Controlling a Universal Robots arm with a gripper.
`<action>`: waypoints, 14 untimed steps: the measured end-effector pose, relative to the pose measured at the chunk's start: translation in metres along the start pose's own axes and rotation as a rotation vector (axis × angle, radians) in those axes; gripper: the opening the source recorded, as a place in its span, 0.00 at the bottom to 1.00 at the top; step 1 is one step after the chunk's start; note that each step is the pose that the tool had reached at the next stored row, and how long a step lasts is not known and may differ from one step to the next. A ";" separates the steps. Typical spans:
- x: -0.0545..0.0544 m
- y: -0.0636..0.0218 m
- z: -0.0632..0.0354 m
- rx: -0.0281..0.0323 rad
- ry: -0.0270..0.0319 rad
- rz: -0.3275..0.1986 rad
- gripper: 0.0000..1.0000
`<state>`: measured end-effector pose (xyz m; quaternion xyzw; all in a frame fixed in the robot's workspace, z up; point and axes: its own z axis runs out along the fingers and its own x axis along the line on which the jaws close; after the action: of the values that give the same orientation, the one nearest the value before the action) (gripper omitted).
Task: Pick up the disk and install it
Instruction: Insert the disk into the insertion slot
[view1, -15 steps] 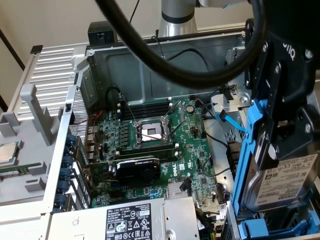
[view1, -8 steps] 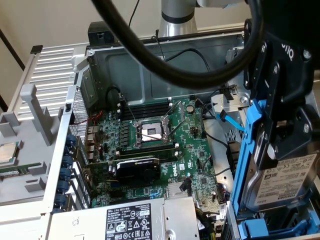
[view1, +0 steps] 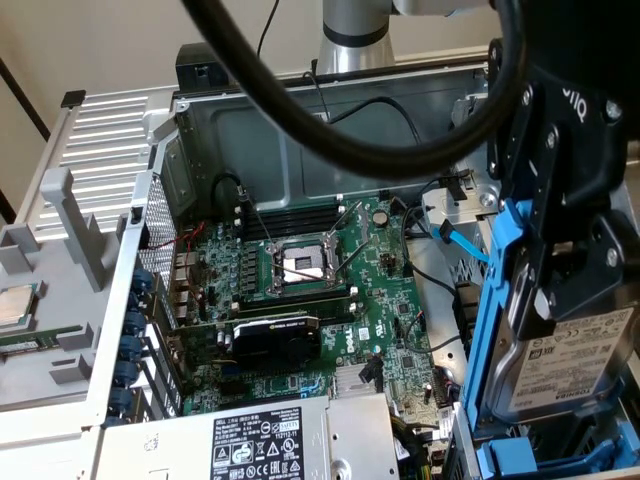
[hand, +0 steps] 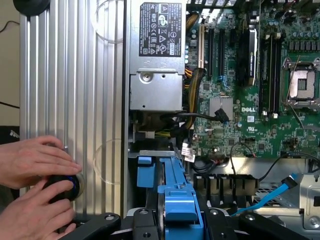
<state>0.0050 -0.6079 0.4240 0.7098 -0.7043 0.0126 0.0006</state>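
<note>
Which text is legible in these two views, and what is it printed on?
"DELL": white print on the motherboard.
Label on the power supply: symbols and fine print, too small to read.
Label on the disk: barcodes and print, too blurred to read.

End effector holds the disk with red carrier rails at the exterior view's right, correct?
No: the carrier rails are blue, not red, as the exterior view shows. The end effector does hold the disk at that view's right.
</note>
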 end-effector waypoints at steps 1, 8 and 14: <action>0.000 0.0000 0.0001 -0.0001 0.0000 0.000 0.37; 0.000 -0.0014 0.0007 -0.0003 0.0001 0.015 0.37; -0.001 -0.0014 0.0007 -0.0010 0.0002 0.016 0.37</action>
<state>0.0065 -0.6070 0.4233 0.7041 -0.7100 0.0123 0.0009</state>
